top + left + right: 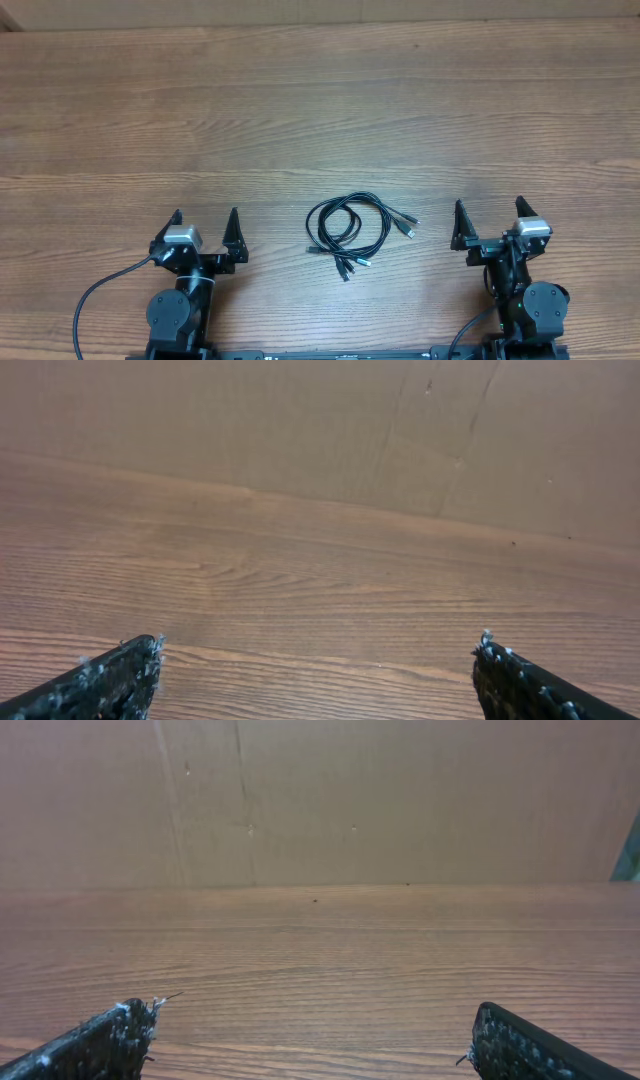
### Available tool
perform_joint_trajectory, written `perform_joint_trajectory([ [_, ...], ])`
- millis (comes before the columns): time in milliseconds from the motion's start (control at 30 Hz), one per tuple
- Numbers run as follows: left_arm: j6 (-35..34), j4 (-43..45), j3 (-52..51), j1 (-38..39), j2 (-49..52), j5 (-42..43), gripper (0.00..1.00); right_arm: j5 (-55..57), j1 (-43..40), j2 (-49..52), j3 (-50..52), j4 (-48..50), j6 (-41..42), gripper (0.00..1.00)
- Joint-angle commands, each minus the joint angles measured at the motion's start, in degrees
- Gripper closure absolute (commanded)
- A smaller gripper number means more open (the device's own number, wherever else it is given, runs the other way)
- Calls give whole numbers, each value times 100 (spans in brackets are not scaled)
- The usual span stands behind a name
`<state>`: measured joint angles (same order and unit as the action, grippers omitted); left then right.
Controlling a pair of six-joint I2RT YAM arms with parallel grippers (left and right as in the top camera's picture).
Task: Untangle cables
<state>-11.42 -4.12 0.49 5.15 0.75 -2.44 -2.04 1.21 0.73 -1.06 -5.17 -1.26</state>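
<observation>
Well, the cables lie coiled together near the table's front edge, untouched, between the left claw and right claw, both spread wide, ready.

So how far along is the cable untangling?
Nothing looks done: the cables lie in one overlapping coil on the table. Nothing is in hand: the left gripper and right gripper sit either side of the coil, open, empty, not touching it. All the separating is left.
</observation>
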Motion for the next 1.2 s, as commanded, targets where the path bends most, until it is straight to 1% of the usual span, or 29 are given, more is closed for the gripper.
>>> perform_joint_trajectory([
  [0,70,9,-22,-31,-50,-57,1,70,33,-57,59,33,33,0],
  [367,127,-50,87,-31,-50,105,0,70,33,-57,59,33,33,0],
  [600,210,-461,354,-31,-48,98,0,70,33,-57,59,33,33,0],
  [833,337,-1064,765,-31,-42,94,0,70,33,-57,59,33,33,0],
  [1033,378,-1185,863,-31,-28,96,0,70,35,-57,57,33,33,0],
  [1167,420,-1193,942,-31,155,96,0,70,33,-57,59,33,33,0],
])
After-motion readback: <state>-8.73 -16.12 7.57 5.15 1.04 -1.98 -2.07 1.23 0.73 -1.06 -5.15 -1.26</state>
